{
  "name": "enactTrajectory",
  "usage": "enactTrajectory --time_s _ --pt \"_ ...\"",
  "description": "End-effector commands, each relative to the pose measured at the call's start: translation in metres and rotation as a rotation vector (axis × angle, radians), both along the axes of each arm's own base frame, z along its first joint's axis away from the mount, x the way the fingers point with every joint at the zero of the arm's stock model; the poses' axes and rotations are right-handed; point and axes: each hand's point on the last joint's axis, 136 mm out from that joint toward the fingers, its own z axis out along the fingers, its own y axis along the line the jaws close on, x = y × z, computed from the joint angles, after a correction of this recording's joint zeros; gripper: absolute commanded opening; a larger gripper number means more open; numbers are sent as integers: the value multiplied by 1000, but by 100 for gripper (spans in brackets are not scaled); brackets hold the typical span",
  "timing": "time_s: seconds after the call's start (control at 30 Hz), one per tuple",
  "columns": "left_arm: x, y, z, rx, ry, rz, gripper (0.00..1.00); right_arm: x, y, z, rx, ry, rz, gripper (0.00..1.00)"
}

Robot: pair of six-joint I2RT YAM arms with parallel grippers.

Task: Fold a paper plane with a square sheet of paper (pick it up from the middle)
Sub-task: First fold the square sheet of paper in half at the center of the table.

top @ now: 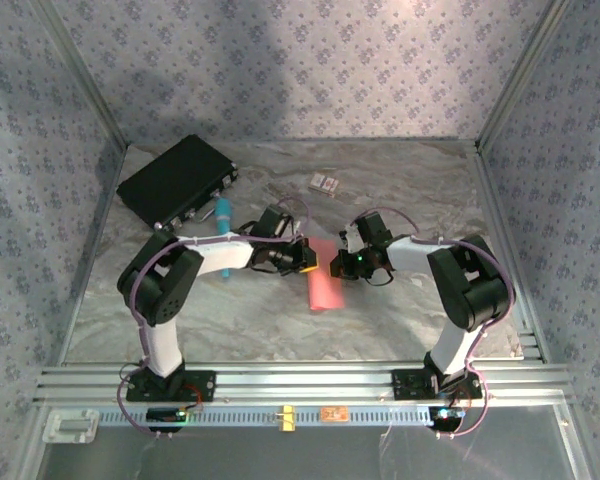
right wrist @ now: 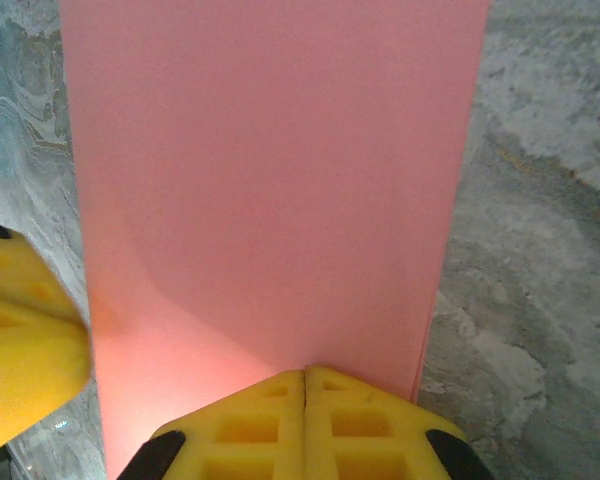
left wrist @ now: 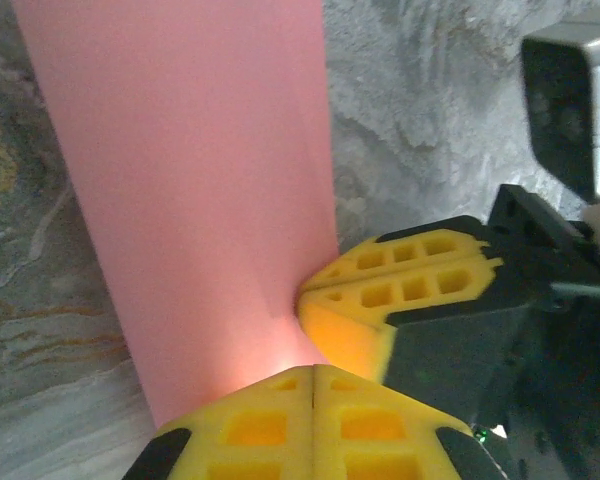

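Note:
The square sheet of paper (top: 325, 288) is salmon-pink and lies as a narrow folded oblong on the marble table, mid-way between the arms. Both grippers meet near the middle of its length. My left gripper (top: 307, 264) is shut, its yellow tips at the paper's left side, near the middle of its length; the sheet (left wrist: 190, 180) runs away from the tips. My right gripper (top: 340, 266) is shut at the paper's right side, near the middle of its length, with the paper (right wrist: 270, 170) stretching ahead and a doubled edge along its right side. The right gripper's fingers (left wrist: 410, 270) sit close beside the left tips.
A black case (top: 178, 178) lies at the back left, with a teal marker (top: 222, 215) just in front of it. A small patterned card (top: 324, 182) rests at the back centre. Patterned walls enclose the table (top: 410, 310) on three sides.

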Motion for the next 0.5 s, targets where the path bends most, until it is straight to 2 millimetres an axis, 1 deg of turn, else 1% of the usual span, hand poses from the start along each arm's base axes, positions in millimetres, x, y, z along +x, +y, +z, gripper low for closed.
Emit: enactTrajectory --time_s 0.0,0.23,0.37,0.43,0.47 --pt "-7 -2 -8 -6 19 -21 0 -19 -22 -30 -106 94 -27 0" --pt "-19 19 -41 104 32 -32 0 -21 -22 -31 -108 98 -32 0" --pt "-27 33 -63 177 39 -49 0 -23 -22 -32 -107 100 -35 0" --pt "-30 37 -69 200 48 -50 0 -24 -22 -33 -111 106 -36 0" --pt "-30 38 -69 200 44 -46 0 -23 -22 -33 -111 103 -39 0"
